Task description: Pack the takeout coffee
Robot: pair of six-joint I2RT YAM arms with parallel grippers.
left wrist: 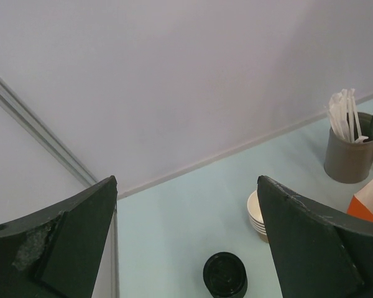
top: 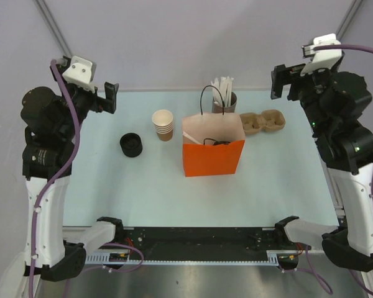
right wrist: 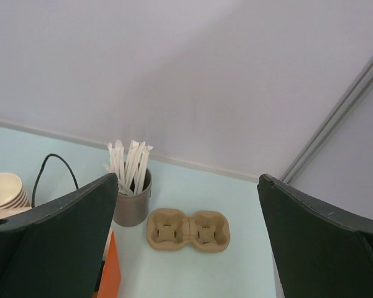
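Both claws stand wide open and hold nothing: the left gripper (top: 102,98) is raised over the far left corner of the table (top: 143,186), and the right gripper (top: 287,82) over the far right corner. The orange paper bag (top: 212,156) stands upright mid-table. No lidded cup stands loose. A dark rounded shape (top: 221,143) in the bag's mouth may be the takeout coffee's lid, or only a fallen handle. If it is the lid, packing looks finished. Otherwise everything remains, with the cup stack (top: 163,124) and lid stack (top: 131,144) left of the bag.
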